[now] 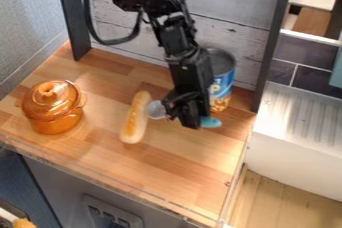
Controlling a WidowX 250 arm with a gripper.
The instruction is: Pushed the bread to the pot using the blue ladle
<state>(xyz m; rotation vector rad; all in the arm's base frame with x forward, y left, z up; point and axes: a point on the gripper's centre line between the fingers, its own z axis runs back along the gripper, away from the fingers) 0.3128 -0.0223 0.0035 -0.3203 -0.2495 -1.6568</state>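
My gripper (180, 117) hangs low over the right-centre of the wooden counter, shut on the ladle. The ladle's blue handle (211, 122) sticks out to the right of the gripper, and its pale round bowl (156, 109) shows to the left. That bowl is right beside the bread (136, 117), a long roll lying lengthwise on the counter; whether the two touch I cannot tell. The orange lidded pot (53, 107) stands at the left, with bare wood between it and the bread. The middle of the ladle is hidden by the gripper.
A blue can (221, 79) stands just behind and right of the gripper, partly covered by the arm. The wooden counter (180, 172) ends at a front edge and a right edge, with a white sink unit (297, 127) beyond. A grey plank wall rises behind.
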